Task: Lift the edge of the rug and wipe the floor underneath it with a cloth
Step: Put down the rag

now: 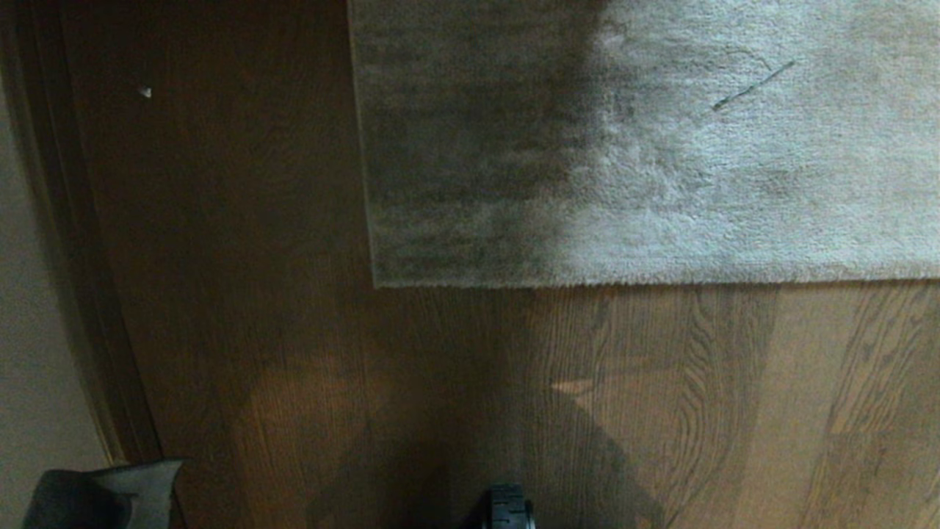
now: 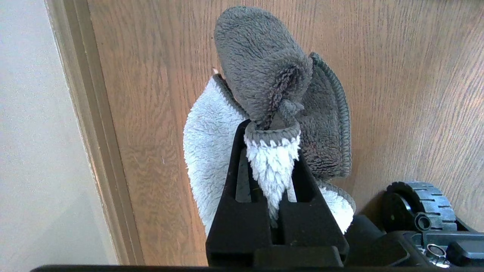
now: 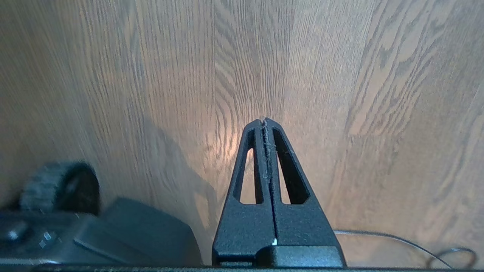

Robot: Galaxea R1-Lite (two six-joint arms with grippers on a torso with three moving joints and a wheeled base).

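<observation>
— Two tools, both near the base: which one carries anything?
— Left tool (image 2: 271, 151) is clamped on the cloth (image 2: 264, 87), low at the near left; right tool (image 3: 266, 124) is pressed together, empty, over bare floor (image 1: 661, 411).
— And the rug edge (image 1: 661, 282)?
— Farther ahead, running left to right across the floor, its corner near the middle. Most of the hem lies right of centre, so the empty right arm looks nearer for the lift.
</observation>
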